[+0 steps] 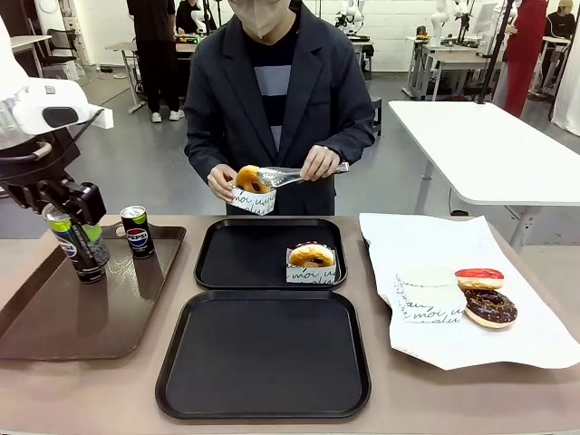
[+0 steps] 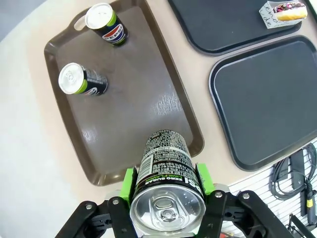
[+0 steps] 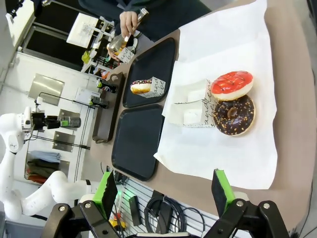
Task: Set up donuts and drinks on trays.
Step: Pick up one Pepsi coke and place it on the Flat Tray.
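My left gripper [image 1: 65,210] is shut on a black Pepsi can [image 2: 166,163], held in the air over the near edge of a brown tray [image 2: 143,99]. Two more cans [image 2: 106,24] [image 2: 81,81] stand on that tray. The far black tray [image 1: 245,258] carries one donut in a white sleeve [image 1: 311,261]. The near black tray [image 1: 263,353] is bare. A person across the table holds a sleeved donut [image 1: 250,184] with metal tongs [image 1: 299,174]. My right gripper [image 3: 163,193] hangs open above the table's right side with nothing between its fingers.
White paper [image 1: 507,340] covers the right of the table, with a red-glazed donut [image 1: 478,278], a chocolate donut [image 1: 489,308] and empty white sleeves [image 1: 424,292] on it. Cables hang below the table's near edge [image 3: 163,218].
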Tool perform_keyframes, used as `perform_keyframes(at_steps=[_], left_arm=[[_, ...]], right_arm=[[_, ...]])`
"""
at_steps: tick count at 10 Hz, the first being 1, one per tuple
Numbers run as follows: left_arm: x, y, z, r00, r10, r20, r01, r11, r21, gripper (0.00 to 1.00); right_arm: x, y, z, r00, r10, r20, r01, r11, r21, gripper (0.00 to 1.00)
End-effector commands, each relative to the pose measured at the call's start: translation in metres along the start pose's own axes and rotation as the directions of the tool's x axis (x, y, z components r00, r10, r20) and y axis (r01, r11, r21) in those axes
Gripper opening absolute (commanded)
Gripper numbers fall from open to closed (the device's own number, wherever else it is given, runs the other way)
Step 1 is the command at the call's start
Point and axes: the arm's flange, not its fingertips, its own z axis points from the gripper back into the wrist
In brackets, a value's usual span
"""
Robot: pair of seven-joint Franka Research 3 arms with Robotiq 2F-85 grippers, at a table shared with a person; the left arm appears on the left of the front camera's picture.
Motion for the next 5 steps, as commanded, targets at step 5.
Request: perform_keyframes(at_steps=[5], left_arm=[[0.094,-0.052,-0.056,0.999,-0.047,-0.012,0.045,0.993,-0.11,0.58]], right_arm=[[0.0,-0.003,-0.001,1.0,0.008,0.001,-0.008,1.0,0.013,1.0]])
